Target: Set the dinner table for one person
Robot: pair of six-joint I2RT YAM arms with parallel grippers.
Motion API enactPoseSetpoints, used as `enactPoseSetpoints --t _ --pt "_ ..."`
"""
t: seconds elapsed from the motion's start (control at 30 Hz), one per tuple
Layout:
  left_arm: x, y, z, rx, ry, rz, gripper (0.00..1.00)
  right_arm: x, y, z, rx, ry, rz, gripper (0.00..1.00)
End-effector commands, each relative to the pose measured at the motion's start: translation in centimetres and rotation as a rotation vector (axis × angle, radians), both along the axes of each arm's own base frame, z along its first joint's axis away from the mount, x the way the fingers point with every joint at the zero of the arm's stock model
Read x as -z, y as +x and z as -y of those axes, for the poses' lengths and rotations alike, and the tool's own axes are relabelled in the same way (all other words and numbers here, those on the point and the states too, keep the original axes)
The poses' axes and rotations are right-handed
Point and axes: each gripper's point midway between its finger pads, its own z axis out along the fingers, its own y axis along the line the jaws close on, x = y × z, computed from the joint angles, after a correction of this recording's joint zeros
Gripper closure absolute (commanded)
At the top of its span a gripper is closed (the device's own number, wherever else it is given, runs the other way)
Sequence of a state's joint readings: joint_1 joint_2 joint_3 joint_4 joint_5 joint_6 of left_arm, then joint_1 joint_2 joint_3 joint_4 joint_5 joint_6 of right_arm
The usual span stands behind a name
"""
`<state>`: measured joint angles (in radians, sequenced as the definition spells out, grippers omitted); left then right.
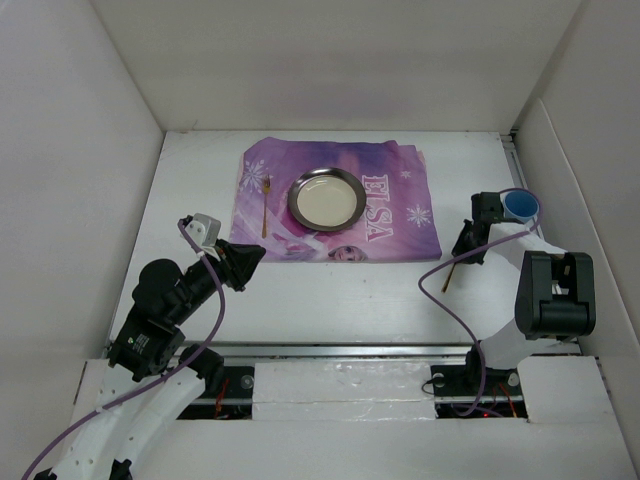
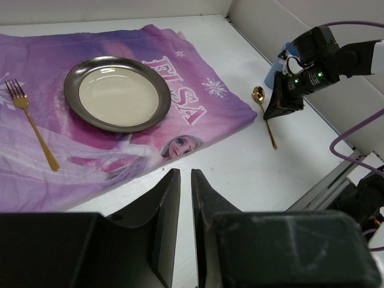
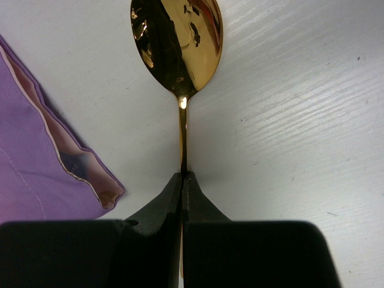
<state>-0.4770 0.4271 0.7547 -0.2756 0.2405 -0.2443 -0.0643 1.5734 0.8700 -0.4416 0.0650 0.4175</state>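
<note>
Grasp step: right fingers (image 3: pixel 159 207) pinch the gold metal spoon (image 3: pixel 178 42) by its handle.
Next, likely: lift it onto the purple snowflake-printed placemat (image 1: pixel 395 215); left fingers (image 2: pixel 165 210) narrow, empty.

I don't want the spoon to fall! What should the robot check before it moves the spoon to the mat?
1. Right tool shut on the spoon handle: ok.
2. Spoon lifted off the dinner table: not yet.
3. Placemat bare to the right of the plate: ok.
4. Fork lying left of the plate: ok.
5. Left tool empty, away from the spoon: ok.
</note>
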Motion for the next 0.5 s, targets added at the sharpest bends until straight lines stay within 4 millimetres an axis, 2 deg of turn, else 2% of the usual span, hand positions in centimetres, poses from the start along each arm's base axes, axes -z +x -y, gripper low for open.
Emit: enactPoseSetpoints --t 0.0,0.07,0.17,0.23,0.27,0.33,0.37,0.43,0.47 --pt "-2.4 -0.1 -0.1 -0.004 -0.023 0.066 0.89 -0.1 -0.6 -1.3 -0.053 0.04 -0.041 1.0" --pt "-2.1 0.1 -0.1 -0.005 -0.018 0.057 0.89 -0.8 -0.6 -1.8 -0.073 0.012 -0.012 1.0" --pt "-2.0 0.4 -0.1 -0.014 -0.013 0.049 0.89 -4.0 0.1 -1.9 -0.072 -0.071 0.083 1.0" --pt "-1.8 0.6 -0.1 -0.02 -0.011 0.046 0.89 -7.6 1.1 -2.9 -0.096 -0.114 0.189 1.0" --pt "-1.8 0.6 -0.1 -0.02 -0.011 0.046 0.89 -7.6 1.1 -2.9 -0.097 -0.115 0.189 1.0" --pt "-1.6 1.0 -0.2 -0.034 -0.007 0.036 0.88 -9.4 1.8 -4.6 -0.142 -0.09 0.245 1.0" --pt "-1.5 1.1 -0.2 -0.037 -0.004 0.032 0.88 -10.7 2.8 -5.6 -0.166 -0.08 0.289 1.0" --pt "-1.2 1.4 -0.1 -0.042 0.002 0.022 0.88 -11.3 3.6 -8.1 -0.237 -0.065 0.305 1.0" --pt "-1.1 1.5 0.0 -0.042 0.005 0.016 0.88 -12.9 4.9 -9.2 -0.275 -0.059 0.346 1.0"
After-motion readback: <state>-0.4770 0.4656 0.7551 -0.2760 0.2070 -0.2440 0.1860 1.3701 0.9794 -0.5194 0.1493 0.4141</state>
